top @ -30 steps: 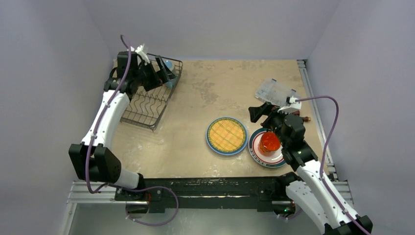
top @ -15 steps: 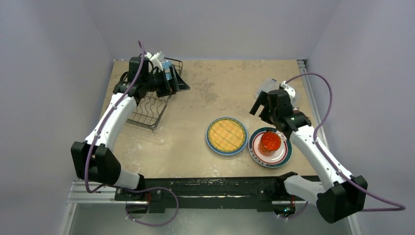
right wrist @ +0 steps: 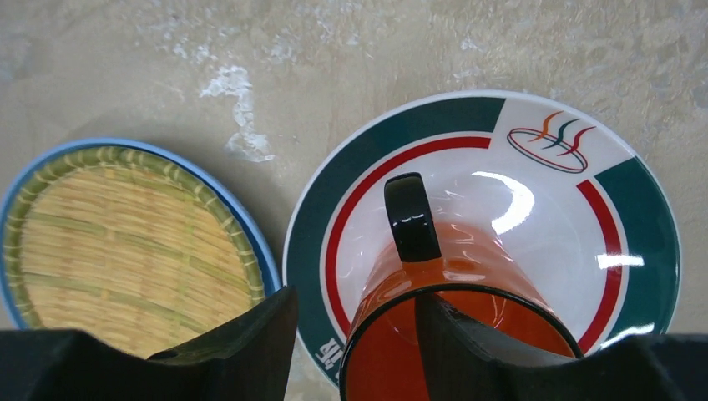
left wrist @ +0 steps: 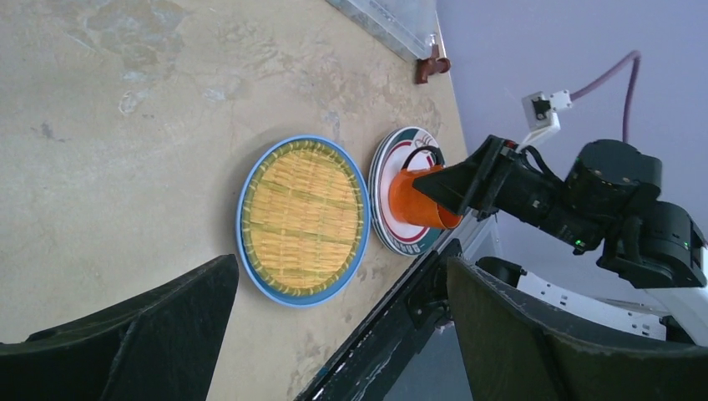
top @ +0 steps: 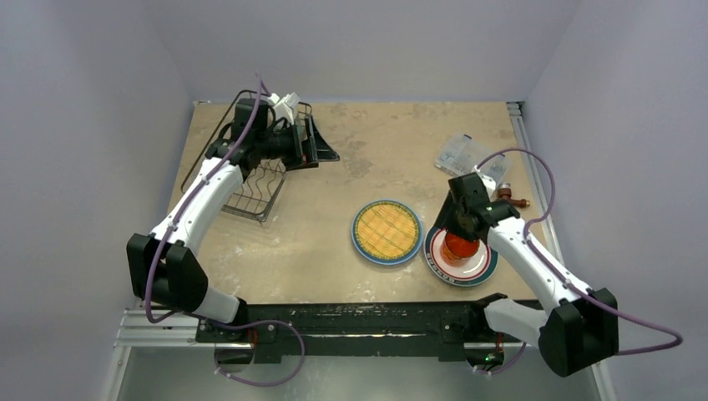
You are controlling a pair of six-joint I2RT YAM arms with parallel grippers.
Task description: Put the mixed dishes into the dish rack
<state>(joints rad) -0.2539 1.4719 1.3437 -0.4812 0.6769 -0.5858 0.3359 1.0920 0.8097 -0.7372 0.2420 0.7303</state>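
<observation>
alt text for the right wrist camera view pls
An orange cup with a black handle stands on a white teal-rimmed plate, the right end effector open with one finger outside the cup's wall and one inside. A yellow woven plate lies beside that plate on the tan table.
</observation>
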